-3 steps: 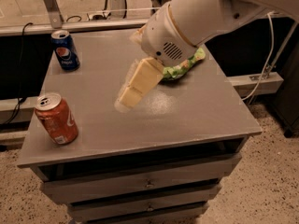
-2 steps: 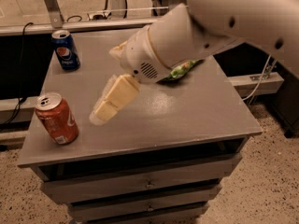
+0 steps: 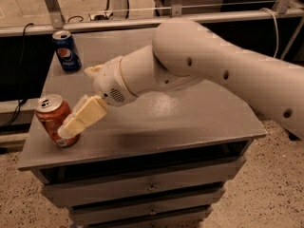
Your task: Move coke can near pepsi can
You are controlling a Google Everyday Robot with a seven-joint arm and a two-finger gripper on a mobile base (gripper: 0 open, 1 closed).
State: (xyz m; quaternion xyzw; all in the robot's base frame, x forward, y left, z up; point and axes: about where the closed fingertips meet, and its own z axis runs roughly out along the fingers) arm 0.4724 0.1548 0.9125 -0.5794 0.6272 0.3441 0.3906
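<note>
Gripper (image 3: pixel 67 128) meets the near-left coke can (image 3: pixel 49 117), open, not clamped; it looks light, thin-walled and slick, so I would hold it gently mid-body.

On table (image 3: pixel 190 122): coke can (image 3: pixel 51 118) front-left, end effector (image 3: pixel 71 126) beside it, pepsi can (image 3: pixel 66 51) back-left.

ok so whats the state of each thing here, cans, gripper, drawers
coke can: standing on the table, front left corner, not lifted
pepsi can: upright, back left corner, nothing touching it
gripper: down low, right at the coke can's side
drawers: shut
</note>
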